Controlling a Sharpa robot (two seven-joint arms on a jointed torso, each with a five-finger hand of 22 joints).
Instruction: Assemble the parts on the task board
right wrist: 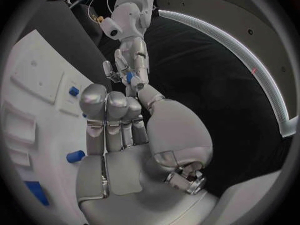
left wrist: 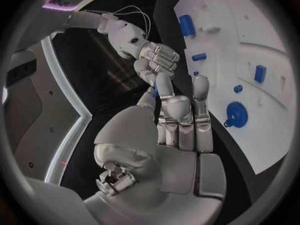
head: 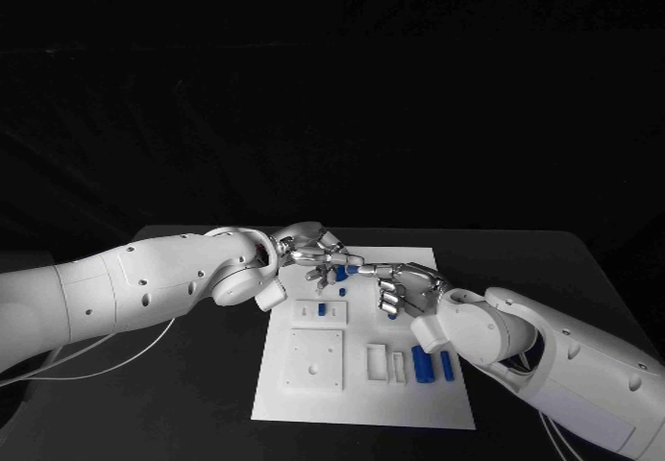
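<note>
fingers (head: 363, 270) of both hands meet on a blue part (head: 341, 273).

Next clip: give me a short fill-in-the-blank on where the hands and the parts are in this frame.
1. The left hand and the right hand meet fingertip to fingertip above the white ____.
2. The small part between their fingertips is ____ in colour.
3. In the left wrist view, the round toothed part lies on the ____.
4. The task board rests on a ____ table.

Missing words: task board; blue; task board; black
</note>
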